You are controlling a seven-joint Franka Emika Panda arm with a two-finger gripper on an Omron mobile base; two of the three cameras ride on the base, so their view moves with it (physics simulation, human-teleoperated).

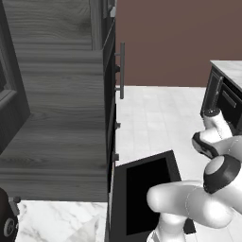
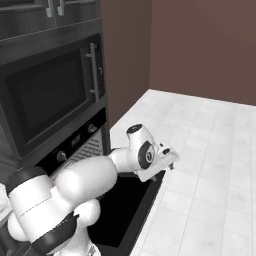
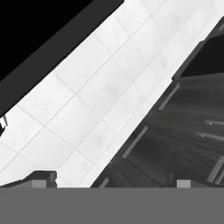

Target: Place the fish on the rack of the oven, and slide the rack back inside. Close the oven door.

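Observation:
The oven (image 2: 75,142) is set into the dark cabinetry, its control strip with knobs facing me. Its oven door (image 2: 131,200) hangs fully open and lies flat over the floor; it is also the black panel (image 1: 144,189) in the left base view. A strip of the wire rack (image 2: 92,146) shows just under the control strip, inside the cavity. My gripper (image 2: 169,156) hovers above the door's far edge, open and empty. In the hand view its fingertips (image 3: 43,177) stand wide apart around the gripper (image 3: 114,180), over white floor tiles. The fish is out of view.
A built-in microwave (image 2: 50,100) sits above the oven. Tall grey wood-grain cabinetry (image 1: 61,118) with a bar handle (image 1: 122,71) is on the left. Low dark cabinets (image 1: 224,97) stand across the tiled floor (image 2: 210,150). A marble counter (image 1: 56,222) lies at the lower left.

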